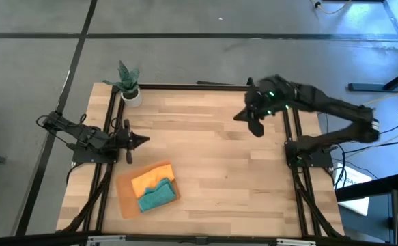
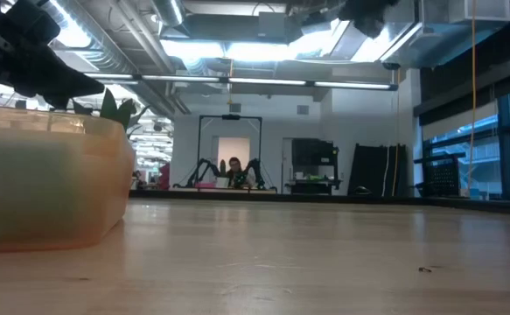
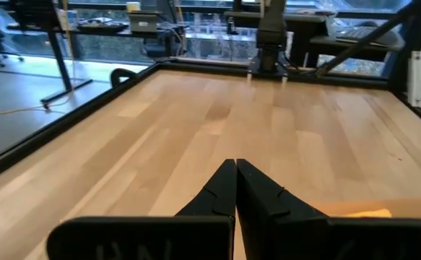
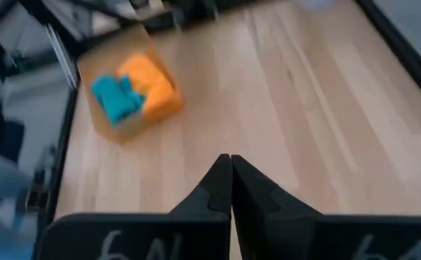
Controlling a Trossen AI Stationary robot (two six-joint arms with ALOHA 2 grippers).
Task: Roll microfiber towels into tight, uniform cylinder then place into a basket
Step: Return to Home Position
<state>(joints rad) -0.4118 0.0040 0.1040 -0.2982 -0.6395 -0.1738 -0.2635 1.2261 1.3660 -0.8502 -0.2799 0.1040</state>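
Observation:
The orange towel (image 1: 152, 179) and the teal towel (image 1: 158, 196) lie bunched side by side inside the orange-tan basket (image 1: 125, 196) near the table's front left; both also show in the right wrist view, orange (image 4: 151, 87) and teal (image 4: 116, 97). The basket's wall fills the left of the low view (image 2: 45, 188). My left gripper (image 1: 143, 140) is shut and empty, at the table's left side just behind the basket. My right gripper (image 1: 245, 116) is shut and empty, raised over the table's far right part.
A small white plant pot (image 1: 130, 92) with a green plant stands at the table's far left corner. A black frame rail (image 1: 199, 86) runs around the wooden table. Bare wood lies between the two grippers (image 1: 219, 164).

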